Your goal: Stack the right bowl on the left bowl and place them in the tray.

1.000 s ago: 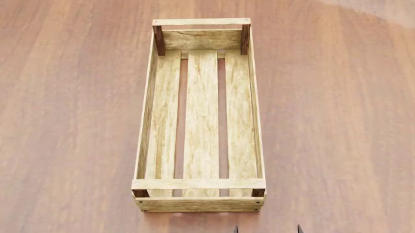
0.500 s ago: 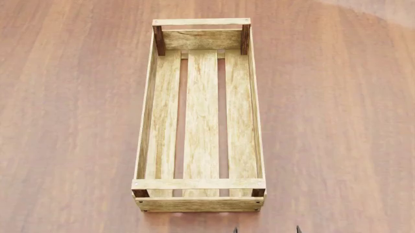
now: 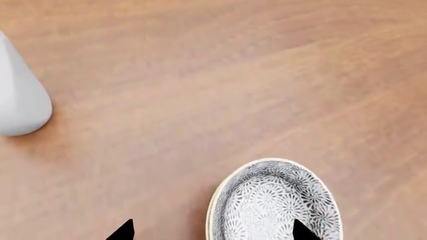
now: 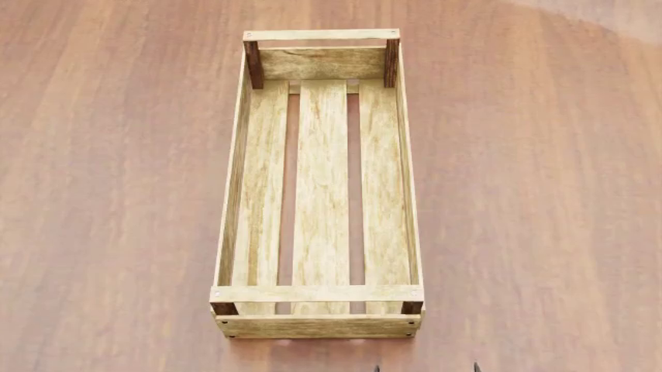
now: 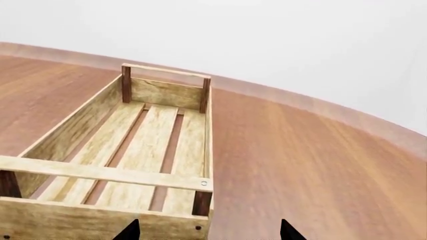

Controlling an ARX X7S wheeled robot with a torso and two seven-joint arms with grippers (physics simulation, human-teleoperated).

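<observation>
Head view shows the tray (image 4: 318, 186) lying lengthwise on the wooden table (image 4: 114, 194), its three-slat floor bare, and two dark fingertips of the right gripper (image 4: 426, 367) just peeking in at the near edge, a little beyond the tray's near right corner.

From the right wrist view, the right gripper (image 5: 207, 231) has its two dark fingertips (image 5: 128, 231) standing well apart with nothing between them. The tray (image 5: 143, 150) lies just ahead of those tips, its near end rail and right corner post closest, and the long body runs away from the tool toward the table's far edge.

From the left wrist view, the left gripper (image 3: 212, 231) is also spread wide. A patterned grey-and-white bowl (image 3: 273, 202) sits upright on the table between the tips, closer to one fingertip (image 3: 303, 232), which overlaps its rim; whether it touches I cannot tell. A smooth white rounded object (image 3: 20, 95) shows well off to one side.
</observation>
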